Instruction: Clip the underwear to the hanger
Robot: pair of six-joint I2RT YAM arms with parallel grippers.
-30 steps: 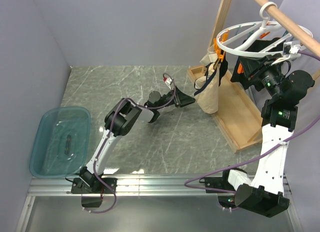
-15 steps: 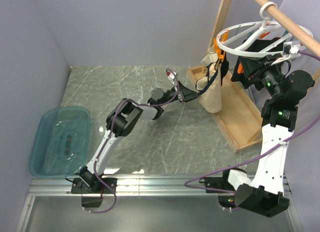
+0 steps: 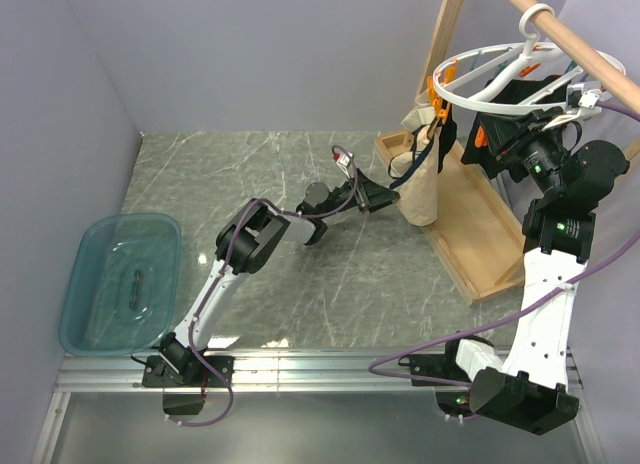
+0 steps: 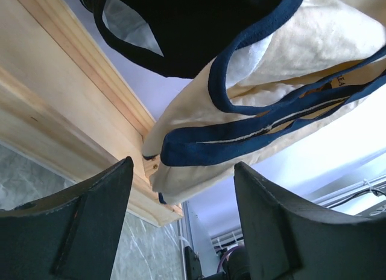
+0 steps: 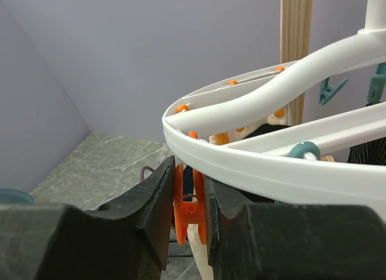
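As the beige fabric underwear [image 3: 420, 189] with dark navy trim hangs from the left edge of the white plastic circular hanger [image 3: 480, 52], the left end effector [image 3: 385, 196] sits low just beside the garment. Its two dark fingers [image 4: 90, 225] are spread wide, with nothing between them. The cloth drops in front of the base of the pale wooden rod frame [image 3: 470, 229]; whether it touches the wood cannot be told.

From the left wrist, the navy bands loop across the cream cloth above and beyond the fingertips. A piece of black fabric [image 4: 193, 26] hangs just beside the underwear at the top, and the frame's base rail runs along the left.

The hanger's hook sits over the frame's rod at upper right, and the double ring tilts beneath it. The right end effector [image 5: 189, 177] reaches up under the ring's outer rim, pinched narrowly on an orange plastic clip [image 5: 188, 216] that dangles just below the white plastic. Whether this clip is the one gripping the underwear cannot be told from these views. Teal clips [image 5: 329, 92] hang from the ring's far side, near the frame's upright post.

A translucent teal plastic tub [image 3: 100, 222] rests at the far left of the grey-green marbled surface [image 3: 250, 164], well apart from the frame and the right arm but close beside the left arm's base. A small dark item lies inside, too indistinct to identify.
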